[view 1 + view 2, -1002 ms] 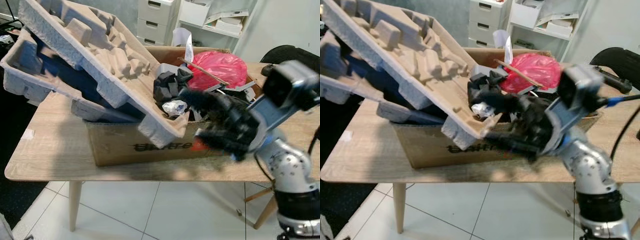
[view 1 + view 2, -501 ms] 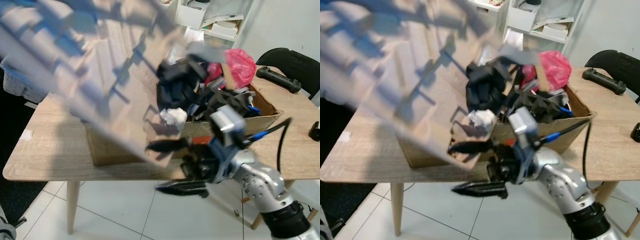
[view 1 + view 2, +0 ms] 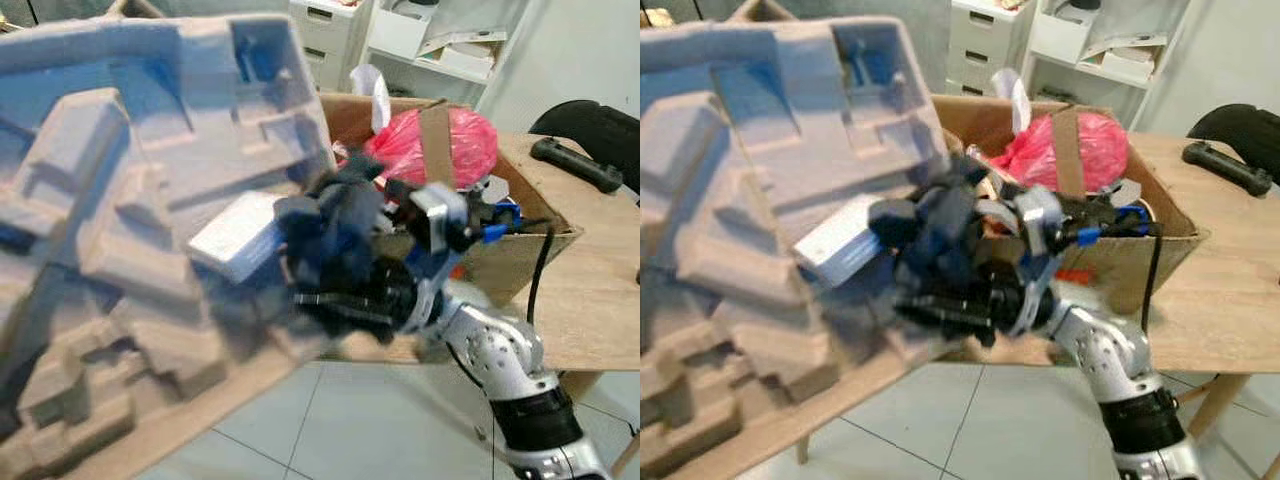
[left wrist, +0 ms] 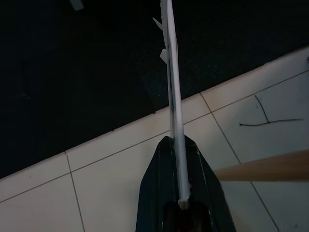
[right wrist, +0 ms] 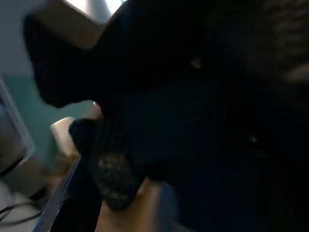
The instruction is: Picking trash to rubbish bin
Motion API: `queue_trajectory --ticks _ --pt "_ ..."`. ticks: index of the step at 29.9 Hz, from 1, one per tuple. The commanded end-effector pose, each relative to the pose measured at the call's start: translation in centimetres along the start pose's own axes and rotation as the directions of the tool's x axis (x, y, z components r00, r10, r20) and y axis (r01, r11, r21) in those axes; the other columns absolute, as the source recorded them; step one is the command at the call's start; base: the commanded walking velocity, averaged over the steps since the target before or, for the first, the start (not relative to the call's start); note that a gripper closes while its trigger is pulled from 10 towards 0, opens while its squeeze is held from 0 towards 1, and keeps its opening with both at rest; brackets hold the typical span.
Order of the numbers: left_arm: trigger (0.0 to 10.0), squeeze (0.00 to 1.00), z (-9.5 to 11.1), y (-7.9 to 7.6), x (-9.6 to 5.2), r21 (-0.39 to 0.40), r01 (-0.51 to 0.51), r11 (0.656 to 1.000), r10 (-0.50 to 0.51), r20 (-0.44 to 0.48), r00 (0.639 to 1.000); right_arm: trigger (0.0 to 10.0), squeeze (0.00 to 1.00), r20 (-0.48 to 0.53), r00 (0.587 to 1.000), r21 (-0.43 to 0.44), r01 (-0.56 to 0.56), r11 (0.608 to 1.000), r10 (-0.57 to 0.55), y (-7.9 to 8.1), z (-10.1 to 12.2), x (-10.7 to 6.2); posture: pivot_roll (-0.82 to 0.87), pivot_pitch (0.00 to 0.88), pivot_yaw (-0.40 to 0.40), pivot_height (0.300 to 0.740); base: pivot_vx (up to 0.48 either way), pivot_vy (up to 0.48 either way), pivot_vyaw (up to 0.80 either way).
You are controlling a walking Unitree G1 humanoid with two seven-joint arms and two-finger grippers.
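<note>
**A:** Which way is the big tray lying?

**B:** The moulded pulp tray [image 3: 130, 240] is tipped up with its recessed face toward the head camera. Its long axis runs from the lower left, close to the camera, up toward the cardboard box [image 3: 520, 250] on the wooden table [image 3: 600, 300]. It is blurred, so the finer edges are hard to read.

**A:** And the right gripper?

**B:** The right gripper [image 3: 335, 300] sits at the tray's lower right edge, in front of the box. A clump of dark foam pieces [image 3: 330, 225] lies against its fingers. Whether the fingers are parted or closed I cannot tell, and I cannot say for sure if they grip the tray, the foam, or both.

**A:** Does the right wrist camera help?

**B:** Hardly. It is dark and smeared: black foam [image 5: 193, 96] up close, with a pale brown sliver of tray behind it.

**A:** The left gripper?

**B:** The left wrist view shows what the head views do not. The left gripper [image 4: 181, 193] has its two black fingers closed nearly together on the pulp tray [image 4: 173, 96] seen edge-on, running straight out along the fingers. Below it are a white tiled floor [image 4: 96, 183] and a dark mat [image 4: 72, 72], with a wooden leg [image 4: 270, 166] at one side.

**A:** What is in the box?

**B:** A red plastic bag [image 3: 440, 145] with a loose strip of brown cardboard in front of it, plus dark scraps beside it.
</note>
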State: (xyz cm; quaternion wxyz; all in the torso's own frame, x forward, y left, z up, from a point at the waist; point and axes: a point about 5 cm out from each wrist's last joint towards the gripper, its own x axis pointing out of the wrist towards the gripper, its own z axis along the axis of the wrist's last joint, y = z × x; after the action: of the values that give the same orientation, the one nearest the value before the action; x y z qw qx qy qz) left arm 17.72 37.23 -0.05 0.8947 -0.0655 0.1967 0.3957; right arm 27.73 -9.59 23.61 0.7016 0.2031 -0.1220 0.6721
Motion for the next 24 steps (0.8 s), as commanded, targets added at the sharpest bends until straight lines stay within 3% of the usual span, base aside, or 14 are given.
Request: queue_trajectory --ticks 1,16,21,24 --pt "10.0 0.0 -0.4 0.6 -0.2 0.017 -0.01 1.0 0.01 -0.013 1.0 10.0 0.0 0.034 0.995 -0.053 0.095 0.994 -0.093 -0.8 0.8 -0.5 0.21 0.115 -0.091 0.74 0.0 0.0 0.0" --pt "10.0 0.0 -0.7 0.7 -0.4 0.01 -0.007 1.0 0.007 -0.011 1.0 10.0 0.0 0.079 0.978 -0.058 0.196 0.979 -0.191 -2.2 1.2 -0.6 0.21 0.121 -0.099 0.74 0.0 0.0 0.0" --pt "10.0 0.0 1.5 0.6 0.2 -0.058 0.043 0.997 -0.037 0.092 0.995 10.0 0.0 0.088 0.973 -0.061 0.22 0.974 -0.214 -2.6 1.3 -0.7 0.2 0.121 -0.101 0.74 0.0 0.0 0.0" --pt "10.0 0.0 3.7 1.7 0.6 -0.094 0.02 0.995 -0.003 0.181 0.984 10.0 0.0 0.099 0.971 -0.061 0.223 0.973 -0.217 -2.7 1.4 -0.5 0.21 0.12 -0.102 0.74 0.0 0.0 0.0"
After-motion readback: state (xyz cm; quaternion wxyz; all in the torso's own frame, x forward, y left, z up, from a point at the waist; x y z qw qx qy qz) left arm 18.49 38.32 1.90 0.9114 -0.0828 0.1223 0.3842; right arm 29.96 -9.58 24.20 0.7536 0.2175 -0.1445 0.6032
